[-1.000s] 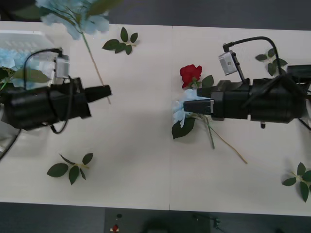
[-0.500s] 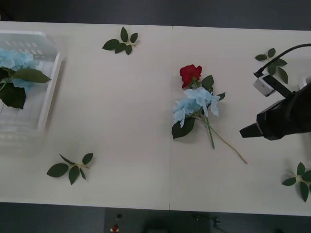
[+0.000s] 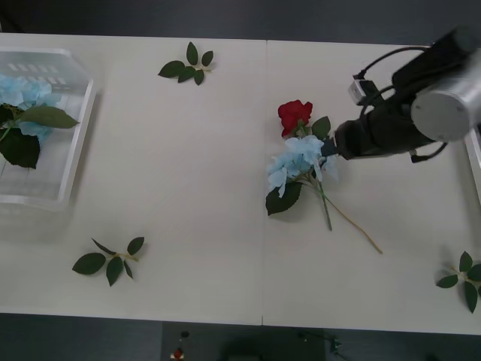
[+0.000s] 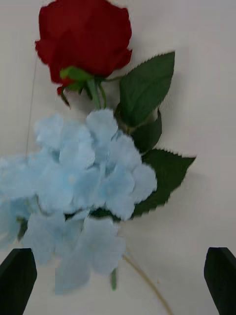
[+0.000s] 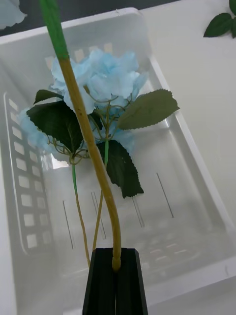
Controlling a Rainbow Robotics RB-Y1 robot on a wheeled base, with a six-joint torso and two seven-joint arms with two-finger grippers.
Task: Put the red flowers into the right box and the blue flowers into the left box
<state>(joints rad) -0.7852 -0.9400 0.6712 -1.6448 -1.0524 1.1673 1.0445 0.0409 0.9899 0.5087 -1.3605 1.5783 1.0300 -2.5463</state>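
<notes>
A red flower [image 3: 294, 114] and a blue flower [image 3: 301, 162] lie together at the table's middle, stems crossing. My right gripper [image 3: 328, 148] hovers at the blue cluster's right side; in the right wrist view its fingers [image 4: 18, 280] stand open at the corners, with the blue flower [image 4: 83, 182] and the red flower [image 4: 86, 37] just ahead of them. My left gripper [image 5: 116, 266] is shut on the yellow-green stem [image 5: 88, 133] of a blue flower, held over the left box [image 5: 196, 162], where more blue flowers [image 5: 105, 74] lie. The left box [image 3: 79, 131] sits far left.
Loose leaf sprigs lie at the back [image 3: 188, 64], front left [image 3: 113, 259] and front right [image 3: 462, 278]. A pale sliver of the right box [image 3: 475, 162] shows at the right edge. Bare tabletop lies between the left box and the flowers.
The left arm with its blue flower left the front view toward the left box. The right arm pulled back to the right, then returned to the blue flower at the middle.
</notes>
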